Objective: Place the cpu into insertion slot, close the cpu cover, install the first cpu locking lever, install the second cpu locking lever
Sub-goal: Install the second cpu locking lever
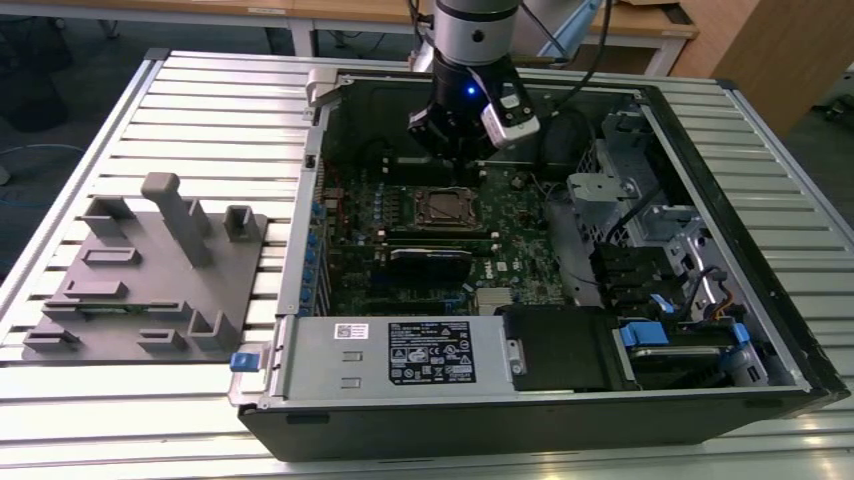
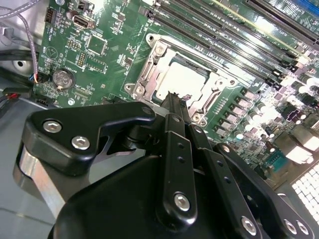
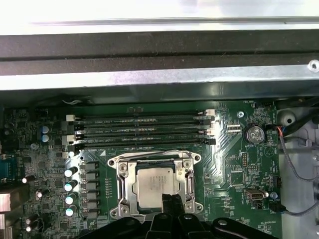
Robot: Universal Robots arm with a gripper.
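Observation:
The cpu (image 3: 154, 185) lies flat in the insertion slot (image 3: 121, 172), its pale square face (image 2: 185, 79) up. The cpu cover (image 3: 130, 188) is a silvery frame lying down around the chip, and its metal edge (image 2: 149, 74) shows beside the chip's face. A thin wire lever (image 3: 149, 152) runs along the socket's side nearest the memory slots. My gripper (image 2: 174, 98) hangs just above the socket's edge with its fingers together and nothing between them; its dark tip (image 3: 174, 201) overlaps the chip's near edge. In the exterior view my gripper (image 1: 461, 165) stands over the slot (image 1: 445, 208) inside the open case.
Long black memory slots (image 3: 139, 130) run beside the socket, with capacitors (image 3: 71, 185) on another side. A coin battery (image 3: 255, 133) and cables (image 3: 294, 159) lie near the case wall. A white-labelled power supply (image 1: 400, 352) sits in the case; a grey fixture (image 1: 147, 270) stands at the exterior view's left.

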